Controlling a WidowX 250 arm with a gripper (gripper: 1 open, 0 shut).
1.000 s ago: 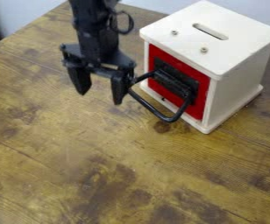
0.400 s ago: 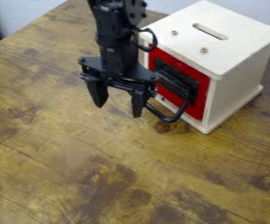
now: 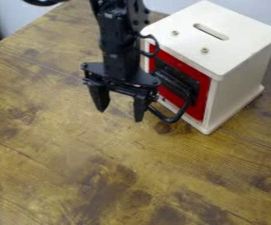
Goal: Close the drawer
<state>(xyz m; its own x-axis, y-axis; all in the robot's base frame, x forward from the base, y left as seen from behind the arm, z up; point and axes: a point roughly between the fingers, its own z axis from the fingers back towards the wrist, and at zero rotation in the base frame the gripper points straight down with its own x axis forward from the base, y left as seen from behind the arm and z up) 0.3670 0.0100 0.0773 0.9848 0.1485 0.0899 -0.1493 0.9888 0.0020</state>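
- Gripper (image 3: 119, 104) points down, fingers spread wide, holding nothing — just left of the drawer's black handle (image 3: 164, 112).
- Drawer (image 3: 173, 84) sits in the cream box (image 3: 220, 53), right side of the wooden table (image 3: 68, 176).

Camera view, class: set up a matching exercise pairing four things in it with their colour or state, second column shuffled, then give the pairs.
Column one:
1. gripper
2. drawer
3. box
4. table

Column two:
A. cream, slotted top
B. red front, black handle
C. brown wood, worn
D. open, pointing down

Pairs: 1-D, 2-B, 3-A, 4-C
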